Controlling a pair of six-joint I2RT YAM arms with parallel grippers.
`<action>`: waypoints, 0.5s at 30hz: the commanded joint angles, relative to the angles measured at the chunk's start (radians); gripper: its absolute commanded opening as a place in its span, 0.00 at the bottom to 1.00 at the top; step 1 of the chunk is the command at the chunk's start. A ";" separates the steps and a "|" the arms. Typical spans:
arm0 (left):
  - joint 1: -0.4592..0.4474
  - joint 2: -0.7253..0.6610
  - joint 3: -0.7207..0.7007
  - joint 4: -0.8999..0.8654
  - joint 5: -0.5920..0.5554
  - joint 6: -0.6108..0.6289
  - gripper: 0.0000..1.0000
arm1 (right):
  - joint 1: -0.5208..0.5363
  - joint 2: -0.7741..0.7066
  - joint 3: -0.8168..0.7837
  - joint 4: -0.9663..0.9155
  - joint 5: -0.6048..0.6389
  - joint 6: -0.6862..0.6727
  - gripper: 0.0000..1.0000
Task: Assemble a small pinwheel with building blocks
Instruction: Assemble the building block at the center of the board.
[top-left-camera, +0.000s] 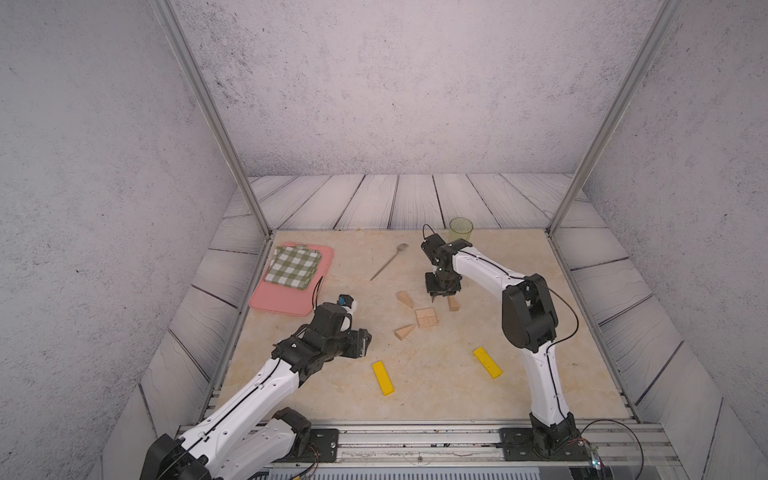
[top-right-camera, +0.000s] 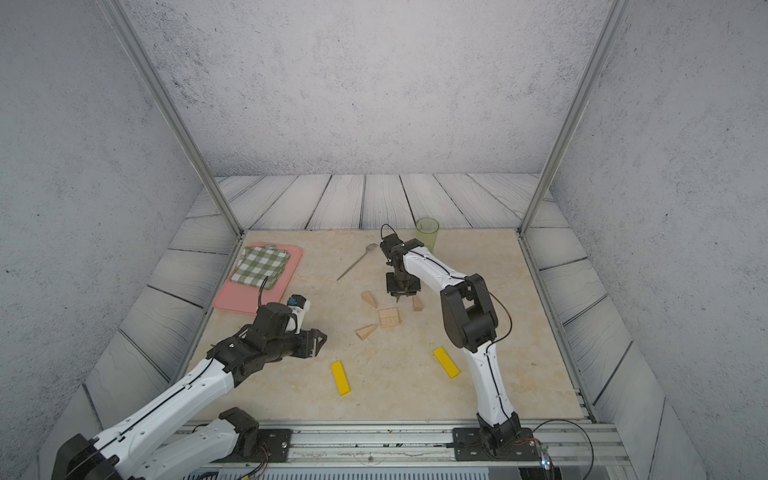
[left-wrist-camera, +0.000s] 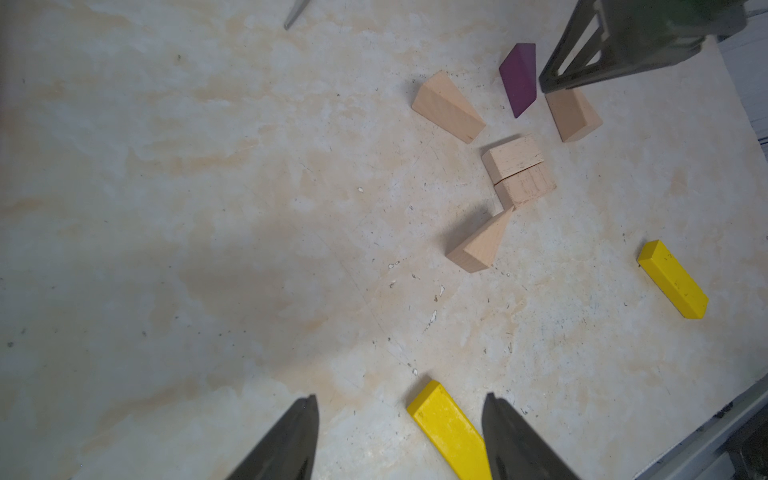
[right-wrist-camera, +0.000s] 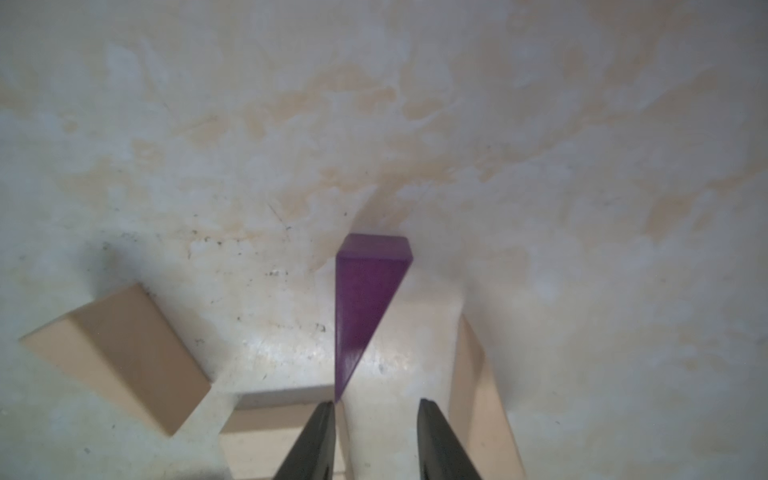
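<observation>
Two pale wooden rectangles (top-left-camera: 427, 318) lie side by side as a square at mid-table. Three wooden wedges (top-left-camera: 404, 299) (top-left-camera: 405, 332) (top-left-camera: 453, 304) lie around the square, apart from it. The purple wedge (right-wrist-camera: 368, 299) lies flat on the table, hidden in both top views under my right gripper (top-left-camera: 440, 296). That gripper (right-wrist-camera: 377, 402) points down, open, with bare table between its tips; one tip is beside the wedge's point. My left gripper (left-wrist-camera: 401, 397) hovers open above one end of a yellow bar (left-wrist-camera: 449, 428). A second yellow bar (top-left-camera: 487, 362) lies to the right.
A metal spoon (top-left-camera: 388, 262) lies behind the blocks and a green cup (top-left-camera: 460, 229) stands at the back edge. A pink tray (top-left-camera: 291, 299) with a checked cloth (top-left-camera: 293, 266) sits at the back left. Metal frame posts mark the table's back corners.
</observation>
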 joint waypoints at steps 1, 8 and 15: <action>0.006 0.002 -0.013 0.013 0.007 -0.002 0.69 | -0.002 -0.137 -0.033 -0.027 0.076 -0.088 0.38; 0.005 -0.009 -0.016 0.013 0.006 -0.004 0.69 | -0.025 -0.114 -0.113 -0.015 0.109 -0.242 0.38; 0.006 -0.012 -0.018 0.011 0.011 -0.010 0.69 | -0.039 -0.069 -0.161 0.040 0.056 -0.370 0.38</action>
